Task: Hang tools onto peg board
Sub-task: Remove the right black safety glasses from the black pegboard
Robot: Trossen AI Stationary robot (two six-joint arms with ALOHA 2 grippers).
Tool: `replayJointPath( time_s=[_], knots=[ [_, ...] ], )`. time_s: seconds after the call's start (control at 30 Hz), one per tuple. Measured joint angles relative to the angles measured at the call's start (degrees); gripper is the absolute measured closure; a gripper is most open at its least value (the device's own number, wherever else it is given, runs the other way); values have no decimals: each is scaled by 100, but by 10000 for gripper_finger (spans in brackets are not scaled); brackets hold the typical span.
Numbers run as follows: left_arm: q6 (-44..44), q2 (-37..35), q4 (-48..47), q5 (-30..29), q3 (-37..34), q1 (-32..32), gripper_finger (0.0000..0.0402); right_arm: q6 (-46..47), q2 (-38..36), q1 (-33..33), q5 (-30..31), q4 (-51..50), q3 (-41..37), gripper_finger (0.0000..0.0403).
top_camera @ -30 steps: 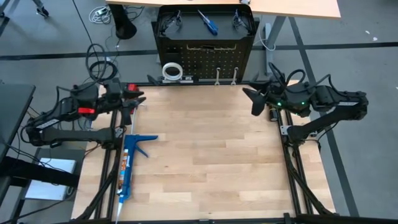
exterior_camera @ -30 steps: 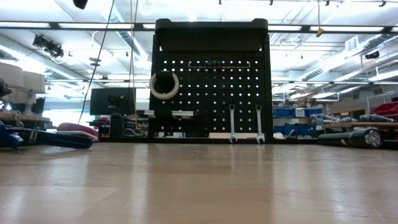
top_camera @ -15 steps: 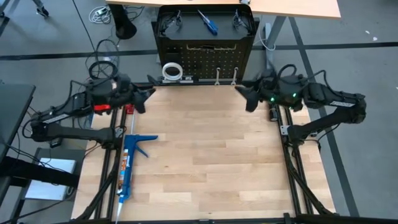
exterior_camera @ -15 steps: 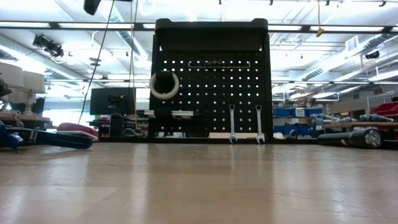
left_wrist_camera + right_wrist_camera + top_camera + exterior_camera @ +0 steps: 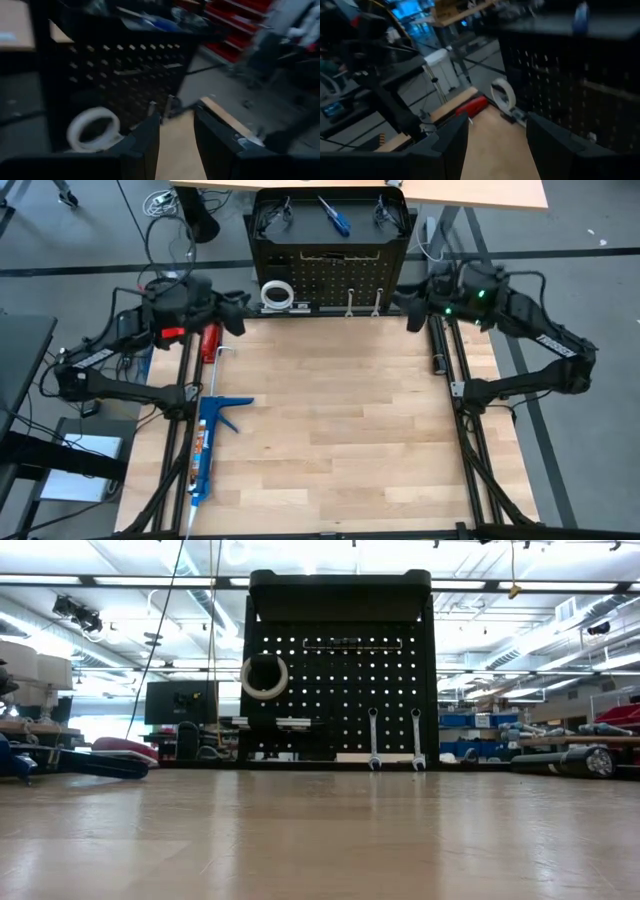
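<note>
The black peg board (image 5: 330, 265) stands upright at the table's far edge. A white tape roll (image 5: 264, 676) hangs on its left part. Two silver wrenches (image 5: 373, 738) (image 5: 417, 738) stand upright against its lower right. On its top lie a blue-handled screwdriver (image 5: 335, 216) and two black safety glasses (image 5: 272, 215) (image 5: 391, 210). My left gripper (image 5: 238, 315) hovers open near the board's left corner, with the tape roll (image 5: 95, 129) ahead of it. My right gripper (image 5: 405, 307) hovers open near the board's right corner. Nothing sits between either pair of fingers (image 5: 150, 142) (image 5: 547, 140).
A long blue caulking gun (image 5: 208, 442) lies along the table's left edge. A red-handled tool (image 5: 209, 340) lies beyond it, under my left arm, and shows in the right wrist view (image 5: 472, 106). The wooden tabletop (image 5: 330, 420) stretches between the two arms.
Both grippers have gone toward the table's far edge and the peg board, staying open. My left gripper has also risen and rolled, leaving the top of the low view. My right arm has swung its gripper round toward the board's right corner. No tool has moved.
</note>
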Motion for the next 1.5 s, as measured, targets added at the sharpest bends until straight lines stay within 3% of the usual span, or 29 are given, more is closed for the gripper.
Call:
replayJointPath(
  time_s=[0.1,0.27,0.53,0.93,1.13,1.23,1.5],
  knots=[
    [243,153,59,-266,225,1,276,-329,137,-461,-547,-42,336,202],
    [908,322,705,-150,253,-1,276,-673,373,-1118,-1395,109,724,202],
    [609,601,873,60,249,-1,276,-999,1007,-1849,-1955,130,1827,202],
    [618,591,909,145,343,-1,276,-946,2294,-2127,-1932,-1110,3794,207],
    [1274,584,909,144,634,1,276,-1031,2830,-2139,-1720,-1242,4707,225],
    [1669,584,905,146,718,1,276,-1035,3006,-2197,-1598,-1480,4959,228],
    [1444,547,308,713,907,1,275,-967,3033,-2197,-1144,-1470,5038,228]
  ],
)
